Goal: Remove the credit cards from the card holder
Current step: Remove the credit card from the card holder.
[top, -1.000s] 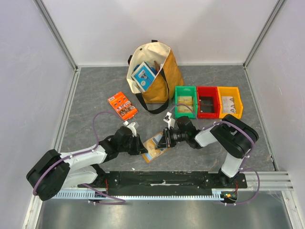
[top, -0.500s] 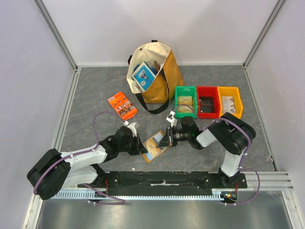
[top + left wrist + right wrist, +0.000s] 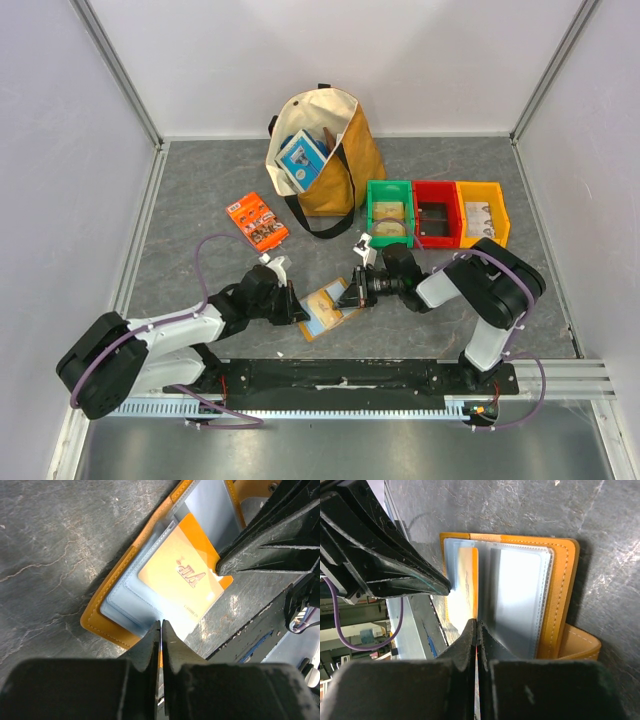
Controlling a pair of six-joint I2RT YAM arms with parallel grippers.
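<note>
Your left end effector (image 3: pixel 161 628) is closed, its two dark fingers pressed together with no visible gap. Its tip sits on the near edge of the flat orange-tan leather card holder (image 3: pixel 95 623); whether it pinches a thin sleeve edge there, you cannot tell. The card holder lies open and flat on the grey stone-patterned surface (image 3: pixel 55 540), directly ahead of that tip and between your two end effectors. Your right end effector (image 3: pixel 476 628) is also closed, fingers together, and meets the holder from the opposite side. Its tip rests at the edge of the thin orange plastic card (image 3: pixel 180 575) with printed lettering, and you cannot tell if the card's edge is caught between the fingers. That card sits partway in a pale blue-grey clear pocket (image 3: pixel 520 595), just ahead of both tips. The holder's small tan closing tab (image 3: pixel 580 645) sticks out to the right of the right end effector. Well beyond both end effectors are a cream-and-mustard canvas tote bag (image 3: pixel 355 170), a row of green, red and yellow plastic bins (image 3: pixel 436 241), and a bright orange printed packet (image 3: pixel 257 222).
</note>
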